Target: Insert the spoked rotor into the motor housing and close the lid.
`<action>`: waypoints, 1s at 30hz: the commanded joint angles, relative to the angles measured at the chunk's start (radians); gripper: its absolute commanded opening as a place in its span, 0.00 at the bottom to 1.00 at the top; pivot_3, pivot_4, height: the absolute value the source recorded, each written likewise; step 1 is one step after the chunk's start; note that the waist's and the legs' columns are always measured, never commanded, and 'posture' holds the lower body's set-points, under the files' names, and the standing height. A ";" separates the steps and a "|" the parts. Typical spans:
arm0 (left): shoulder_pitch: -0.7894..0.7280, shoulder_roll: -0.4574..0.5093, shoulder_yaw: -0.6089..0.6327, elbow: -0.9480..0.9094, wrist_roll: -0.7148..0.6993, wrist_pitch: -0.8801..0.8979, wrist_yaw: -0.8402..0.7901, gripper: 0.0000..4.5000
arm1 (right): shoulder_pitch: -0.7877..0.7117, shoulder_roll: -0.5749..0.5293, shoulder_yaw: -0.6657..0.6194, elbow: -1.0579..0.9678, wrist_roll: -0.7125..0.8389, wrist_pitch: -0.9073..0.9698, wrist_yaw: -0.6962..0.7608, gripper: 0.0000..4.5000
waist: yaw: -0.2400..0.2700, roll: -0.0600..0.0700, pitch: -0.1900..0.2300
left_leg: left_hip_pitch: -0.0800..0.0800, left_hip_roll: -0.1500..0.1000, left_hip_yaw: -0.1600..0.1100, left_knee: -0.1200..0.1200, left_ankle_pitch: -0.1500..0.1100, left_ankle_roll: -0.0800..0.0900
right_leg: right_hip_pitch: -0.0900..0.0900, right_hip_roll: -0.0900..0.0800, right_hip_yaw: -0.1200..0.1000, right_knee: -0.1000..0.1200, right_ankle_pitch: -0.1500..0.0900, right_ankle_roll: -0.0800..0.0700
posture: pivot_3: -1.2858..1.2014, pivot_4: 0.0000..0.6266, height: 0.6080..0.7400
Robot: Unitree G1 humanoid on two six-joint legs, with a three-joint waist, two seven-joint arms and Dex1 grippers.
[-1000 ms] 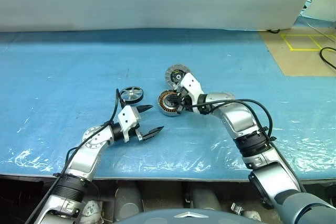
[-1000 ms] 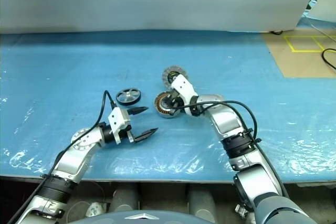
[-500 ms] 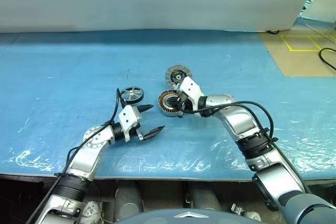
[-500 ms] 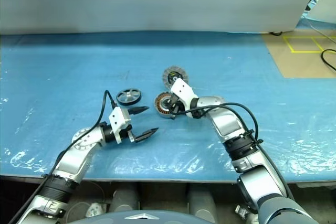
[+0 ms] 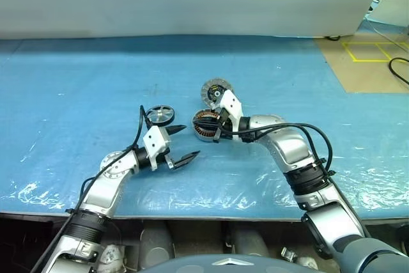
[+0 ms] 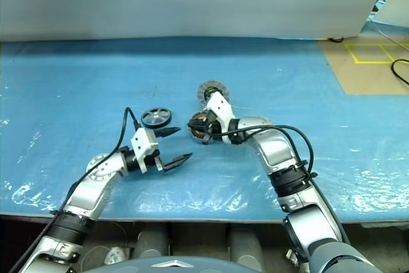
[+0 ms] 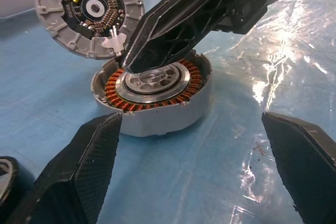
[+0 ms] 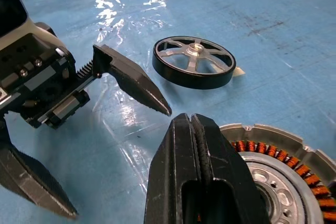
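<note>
From the head camera I've got the motor housing sitting on the blue table, copper windings up, with the lid lying just behind it and the spoked rotor flat on the table a little to its left. My right gripper is over the housing, fingers pressed together and holding nothing. My left gripper hovers near the table's front, spread wide and empty, its upper fingertip close to the rotor.

Left wrist camera — the housing sits between my two spread fingers, and the right gripper's closed tip is at the housing's far rim. The lid lies beyond, touching the housing.

Right wrist camera — closed fingers above the housing's edge, the rotor beyond, apart from it, and the left gripper wide open beside it.
</note>
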 commanded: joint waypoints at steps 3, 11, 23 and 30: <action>-0.091 0.017 0.090 0.005 -0.059 0.018 0.014 1.00 | -0.002 -0.028 -0.009 -0.021 -0.023 -0.078 0.007 0.00 | 0.001 0.000 0.000 | 0.000 0.000 0.000 0.000 0.000 0.000 | 0.000 0.000 0.000 0.000 0.000 0.000 | 0.52 0.24 1.00; -0.213 0.058 0.117 0.099 -0.064 0.062 -0.027 1.00 | 0.010 -0.049 -0.044 -0.054 -0.012 -0.068 -0.014 0.00 | 0.001 0.000 0.000 | -0.001 0.000 0.000 0.000 0.000 0.000 | 0.000 0.000 0.000 0.000 0.000 0.000 | 0.52 0.24 1.00; -0.149 0.023 0.076 0.042 -0.091 0.067 -0.094 1.00 | 0.018 -0.040 -0.009 0.013 -0.097 -0.065 -0.102 0.00 | 0.000 0.000 0.000 | -0.001 0.000 0.000 0.000 0.000 0.000 | 0.000 0.000 0.000 -0.001 0.000 0.000 | 0.52 0.24 1.00; -0.085 -0.012 0.043 -0.015 -0.065 0.072 -0.059 1.00 | -0.010 0.004 0.001 0.080 -0.135 -0.067 -0.147 0.00 | 0.000 0.000 0.000 | -0.001 0.000 0.000 0.000 0.000 0.000 | 0.000 0.000 0.000 0.000 0.000 0.000 | 0.52 0.24 1.00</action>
